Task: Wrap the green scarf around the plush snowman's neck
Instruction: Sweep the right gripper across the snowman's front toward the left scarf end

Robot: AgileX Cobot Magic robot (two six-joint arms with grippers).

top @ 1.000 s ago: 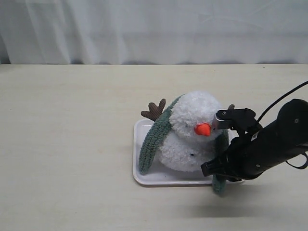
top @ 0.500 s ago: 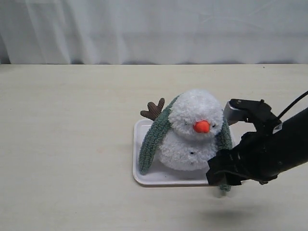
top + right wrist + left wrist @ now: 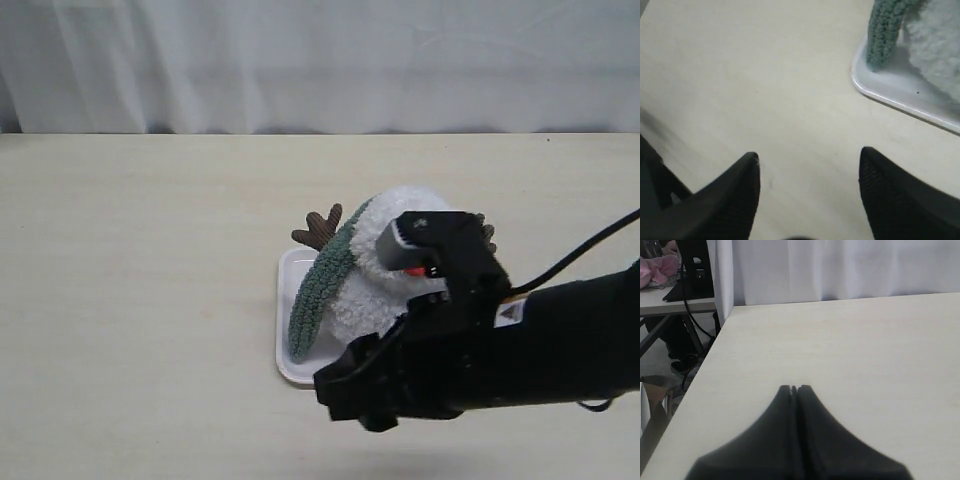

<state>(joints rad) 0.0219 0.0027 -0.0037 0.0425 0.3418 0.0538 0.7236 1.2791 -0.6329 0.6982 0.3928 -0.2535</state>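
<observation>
Scarf (image 3: 320, 290) is lying draped over the back of the snowman (image 3: 372, 298), both of them on the tray (image 3: 282, 310) near the middle of the table (image 3: 140, 250). My right arm (image 3: 540, 350) is now sweeping across the front of the toy, where a second ago it was at the toy's side by the scarf's lower end, so it is hiding most of the face and the neck. The snowman is sitting upright again after leaning under my pull. One scarf end is hanging down the side away from my arm with its tip resting in the tray; the other end, which I was pinching a second ago, is now hidden behind my arm. My right gripper (image 3: 809, 156) is hovering over bare table just outside the tray corner, jaws spread wide and holding nothing, so I am judging that end released. My left gripper (image 3: 792, 388) is waiting with its fingers pressed together, empty. I am reading this as half done: the ends are not crossing in front yet, and the free tip is looking like my next pick.
</observation>
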